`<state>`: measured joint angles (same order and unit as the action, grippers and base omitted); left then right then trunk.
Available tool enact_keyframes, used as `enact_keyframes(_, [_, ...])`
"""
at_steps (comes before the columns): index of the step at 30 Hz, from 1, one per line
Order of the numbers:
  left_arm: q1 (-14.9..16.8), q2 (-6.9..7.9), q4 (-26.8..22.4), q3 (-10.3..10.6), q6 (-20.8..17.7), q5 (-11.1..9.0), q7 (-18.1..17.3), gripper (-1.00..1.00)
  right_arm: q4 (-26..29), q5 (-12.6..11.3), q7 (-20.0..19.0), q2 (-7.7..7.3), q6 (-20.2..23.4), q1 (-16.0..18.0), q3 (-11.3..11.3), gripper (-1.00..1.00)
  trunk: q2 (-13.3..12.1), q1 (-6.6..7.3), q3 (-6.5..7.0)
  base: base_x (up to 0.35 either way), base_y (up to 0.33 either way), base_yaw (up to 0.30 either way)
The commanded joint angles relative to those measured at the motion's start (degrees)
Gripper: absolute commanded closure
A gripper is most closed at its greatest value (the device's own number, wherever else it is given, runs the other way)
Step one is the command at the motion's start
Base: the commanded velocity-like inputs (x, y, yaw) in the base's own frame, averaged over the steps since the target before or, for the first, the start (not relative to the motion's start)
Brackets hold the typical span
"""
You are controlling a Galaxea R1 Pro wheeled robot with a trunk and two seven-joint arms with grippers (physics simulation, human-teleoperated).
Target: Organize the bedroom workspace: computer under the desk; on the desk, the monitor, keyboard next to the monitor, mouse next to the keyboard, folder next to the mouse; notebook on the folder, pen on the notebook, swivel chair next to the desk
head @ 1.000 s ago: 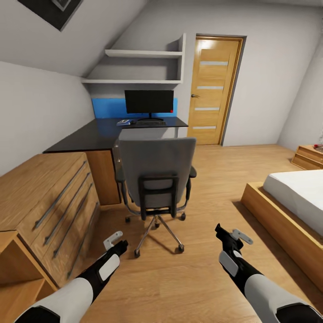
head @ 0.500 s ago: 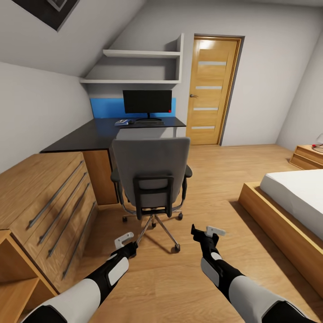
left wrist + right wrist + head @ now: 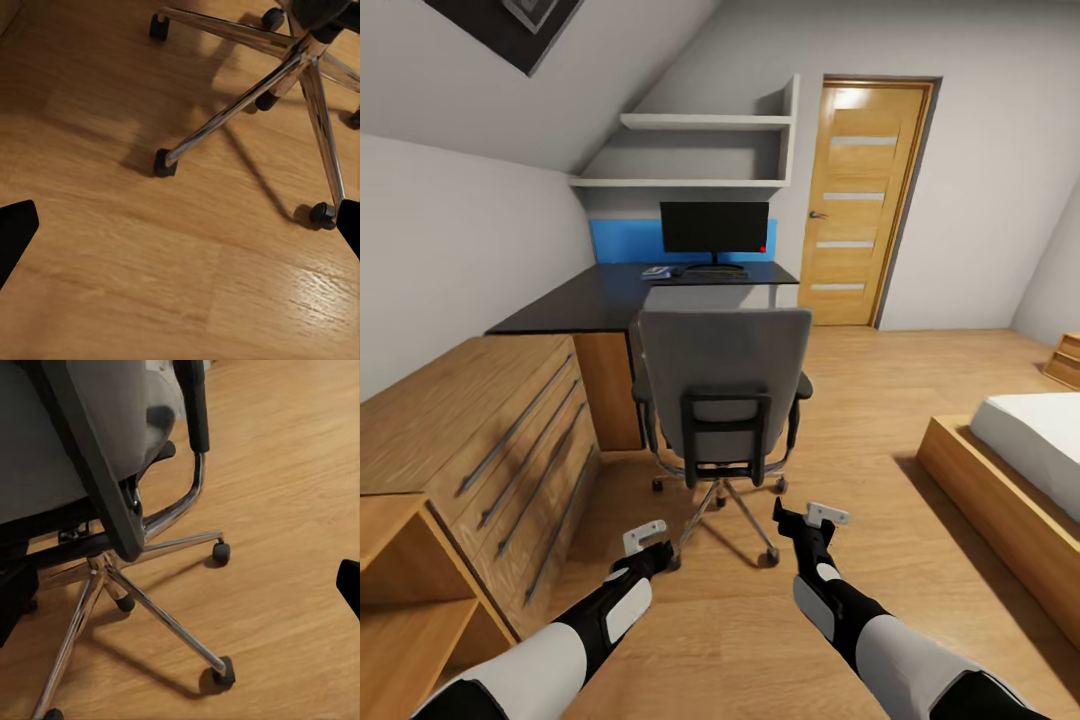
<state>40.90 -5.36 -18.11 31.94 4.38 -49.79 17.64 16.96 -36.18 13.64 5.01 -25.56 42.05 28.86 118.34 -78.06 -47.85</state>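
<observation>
The grey swivel chair (image 3: 721, 380) stands with its back to me, in front of the black desk (image 3: 580, 300). Its backrest hides the seat, so the folder is out of sight. On the desk stand the monitor (image 3: 715, 228) and the keyboard (image 3: 712, 270), with a small blue-and-white item (image 3: 656, 271) to their left. My left gripper (image 3: 652, 545) is open and hangs low over the floor near the chair's chrome base (image 3: 300, 67). My right gripper (image 3: 805, 520) is open too, just behind the chair's legs (image 3: 150, 607). Neither holds anything.
A wooden chest of drawers (image 3: 490, 440) runs along the left, beside the desk. A bed on a wooden frame (image 3: 1010, 470) lies at the right. A wooden door (image 3: 865, 190) is at the back, and shelves (image 3: 690, 150) hang above the desk. Wooden floor (image 3: 860, 400) lies between chair and bed.
The head view has swung, so the whole room sits further right in the picture. Both arms have drawn in toward the middle, the right one most, and now sit closer to the chair's base.
</observation>
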Motion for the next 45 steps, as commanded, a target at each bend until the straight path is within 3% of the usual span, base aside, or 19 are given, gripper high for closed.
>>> enact_keyframes(1, [0.1,-0.01,0.0,0.5,0.3,-0.6,0.3,-1.0,0.0,-0.3,0.4,0.01,-0.2,0.0,0.5,-1.0,0.0,0.01,-0.06,0.0,0.0,0.16])
enact_keyframes(11, [0.1,-1.08,0.0,0.7,0.3,-0.7,0.2,-1.0,-0.4,-0.2,0.4,0.17,-0.3,0.0,0.5,-1.0,0.0,0.01,-0.06,0.001,-0.004,0.032])
enact_keyframes(13, [0.1,-1.13,0.0,2.7,0.3,-0.6,0.1,-1.0,-0.8,0.2,0.4,0.1,-0.3,0.0,0.4,-1.0,0.0,0.01,-0.06,0.188,-0.17,0.0])
enact_keyframes(16, [0.1,-1.14,0.0,5.7,0.3,-0.7,0.1,-1.0,-1.3,2.2,0.4,0.09,-0.3,0.0,0.4,-1.0,0.0,0.01,-0.06,0.246,-0.184,0.0])
enact_keyframes(21, [0.1,-1.16,0.0,7.4,0.3,-0.7,0.1,-1.0,-2.0,6.6,0.3,0.12,-0.3,0.0,0.4,-1.0,0.0,0.01,-0.06,0.265,-0.171,0.0])
enact_keyframes(28, [0.1,-1.88,0.0,7.8,0.3,-0.7,0.1,-1.0,-2.3,10.4,-0.1,0.16,-0.3,-0.1,0.5,-1.0,0.0,0.01,-0.06,0.09,-0.058,0.0])
enact_keyframes(36, [0.1,-2.18,0.0,7.8,0.4,-0.7,0.1,-1.0,-2.4,16.9,-0.5,0.93,-0.2,-0.2,0.6,-1.0,0.0,0.01,-0.06,0.018,0.023,0.0])
enact_keyframes(45, [0.1,-2.19,0.0,7.8,0.4,-0.7,0.1,-1.0,-2.4,19.8,-0.6,1.74,-0.2,-0.3,0.7,-1.0,0.0,0.01,-0.06,0.079,0.19,0.0])
